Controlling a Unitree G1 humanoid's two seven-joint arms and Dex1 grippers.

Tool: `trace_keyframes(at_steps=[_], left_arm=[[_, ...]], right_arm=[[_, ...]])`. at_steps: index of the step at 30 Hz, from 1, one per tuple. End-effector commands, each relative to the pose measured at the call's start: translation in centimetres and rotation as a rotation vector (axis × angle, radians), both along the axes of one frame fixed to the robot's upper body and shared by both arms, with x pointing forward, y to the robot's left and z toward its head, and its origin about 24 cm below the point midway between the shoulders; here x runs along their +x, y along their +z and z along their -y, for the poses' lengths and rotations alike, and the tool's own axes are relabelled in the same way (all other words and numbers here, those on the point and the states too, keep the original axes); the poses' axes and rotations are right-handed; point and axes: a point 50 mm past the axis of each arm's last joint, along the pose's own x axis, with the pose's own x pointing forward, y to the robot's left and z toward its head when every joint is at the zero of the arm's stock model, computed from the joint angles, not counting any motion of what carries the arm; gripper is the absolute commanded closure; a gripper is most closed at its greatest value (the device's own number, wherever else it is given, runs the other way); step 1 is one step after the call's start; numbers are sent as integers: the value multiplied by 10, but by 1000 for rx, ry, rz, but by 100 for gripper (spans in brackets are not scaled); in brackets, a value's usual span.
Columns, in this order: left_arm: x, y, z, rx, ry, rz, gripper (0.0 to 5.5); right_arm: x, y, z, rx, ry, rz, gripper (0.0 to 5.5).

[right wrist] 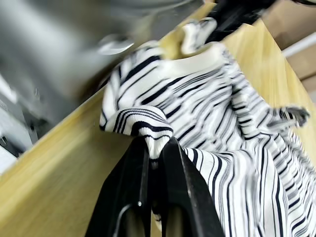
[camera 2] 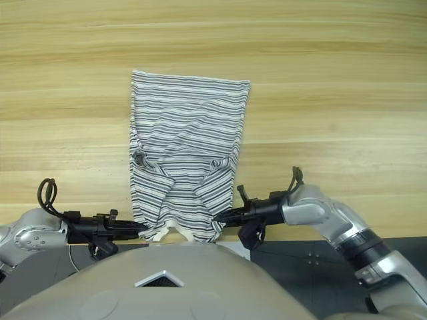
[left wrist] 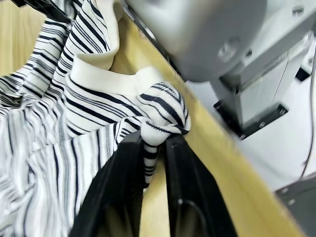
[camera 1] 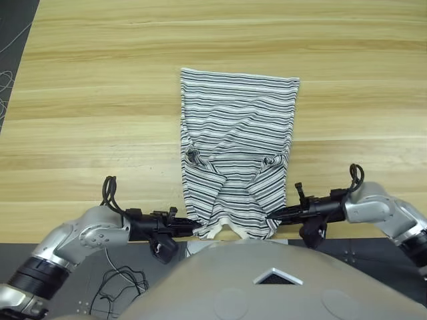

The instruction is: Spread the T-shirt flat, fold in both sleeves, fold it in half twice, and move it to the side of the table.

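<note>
Jaws of the left gripper were shut tight on a bunched shoulder corner of the T-shirt, just beside the white collar. Same at the right gripper: jaws clamped on the opposite shoulder corner. T-shirt lay lengthwise on the middle of the table, sleeves folded in, collar end at the near edge. The cloth ran only a short way between the jaws.

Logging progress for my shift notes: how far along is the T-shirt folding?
Done: the T-shirt lies as a narrow strip on the table, sleeves folded in. In hand: the left claw and right claw each pinch a collar-end corner at the near edge. Left: both half folds and moving it aside.
</note>
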Motion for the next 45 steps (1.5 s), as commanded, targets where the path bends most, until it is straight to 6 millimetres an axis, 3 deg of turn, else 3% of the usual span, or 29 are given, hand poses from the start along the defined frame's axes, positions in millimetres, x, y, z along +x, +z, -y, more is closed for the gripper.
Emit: trace_keyframes(at_steps=[1,5,9,14,19,28,34,45], left_arm=[[-14,-8,-5,145,-19,-165,537],[-5,22,20,-27,148,-316,537],[15,57,27,-109,253,-558,537],[38,81,25,-189,290,-666,537],[71,95,22,-307,321,-597,537],[136,79,5,-367,544,-424,537],[168,64,-9,-306,736,-299,537],[215,63,-21,-348,930,-180,537]], right_arm=[[28,29,-1,-5,-84,-154,540],[44,40,6,-52,-127,-292,540],[52,33,11,-74,-178,-430,540],[53,27,23,-126,-220,-527,540],[72,40,24,-5,-307,-551,540],[126,63,18,215,-508,-467,540],[154,55,11,242,-649,-360,540],[193,34,5,236,-874,-205,540]])
